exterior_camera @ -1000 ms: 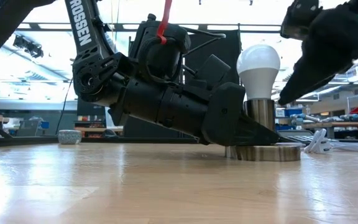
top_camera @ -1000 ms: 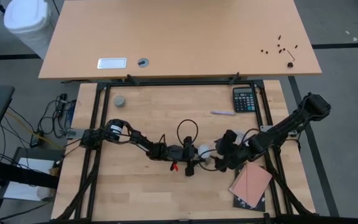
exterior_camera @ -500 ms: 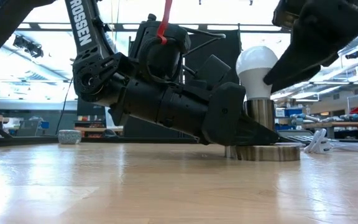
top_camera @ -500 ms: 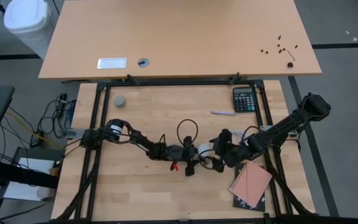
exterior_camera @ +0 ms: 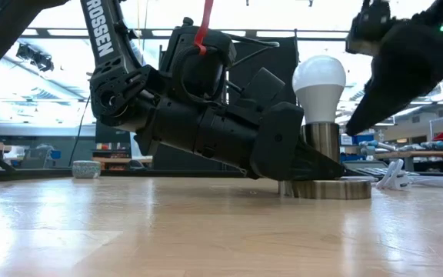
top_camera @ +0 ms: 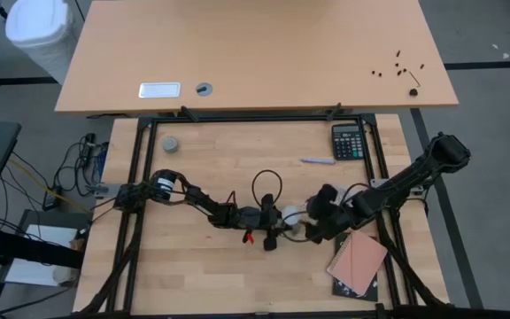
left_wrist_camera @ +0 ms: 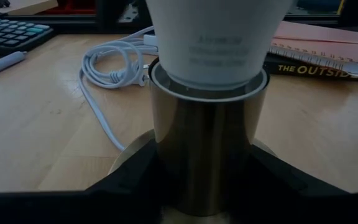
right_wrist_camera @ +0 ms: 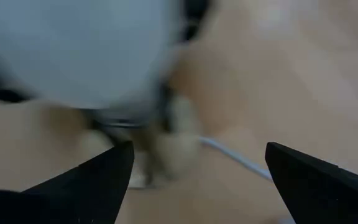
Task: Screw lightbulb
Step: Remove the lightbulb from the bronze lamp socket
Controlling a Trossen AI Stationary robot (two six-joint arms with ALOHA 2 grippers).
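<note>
The white lightbulb (exterior_camera: 319, 79) stands upright with its screw end in the silvery socket tube (exterior_camera: 321, 141) of a round disc base (exterior_camera: 327, 188) on the wooden table. It also shows in the high view (top_camera: 289, 215). My left gripper (top_camera: 275, 218) lies low on the table, shut on the socket tube. My right gripper (exterior_camera: 368, 115) is open, up and to the right of the bulb, apart from it. In the right wrist view the bulb (right_wrist_camera: 73, 50) is blurred, off to one side of the open fingers (right_wrist_camera: 95, 180). My left gripper pinches the socket tube (left_wrist_camera: 197, 143) below the bulb between its two fingers (left_wrist_camera: 135, 177), one on each side. The fingers come in nearly level from the table's left, low over the disc base. The base stands flat on the table and the bulb is upright.
A white cord (left_wrist_camera: 114, 68) runs from the base. A book under a pink notebook (top_camera: 358, 260) lies near right of the grippers. A calculator (top_camera: 348, 140), a pen (top_camera: 317, 160) and a small grey cap (top_camera: 172, 143) lie farther back. Black frame rails border the table.
My right gripper went in toward the bulb, with one finger close by the bulb's right side half a second ago. It has since drawn back to the right and up, clear of it. The bulb, the base and my left gripper have stayed where they were.
</note>
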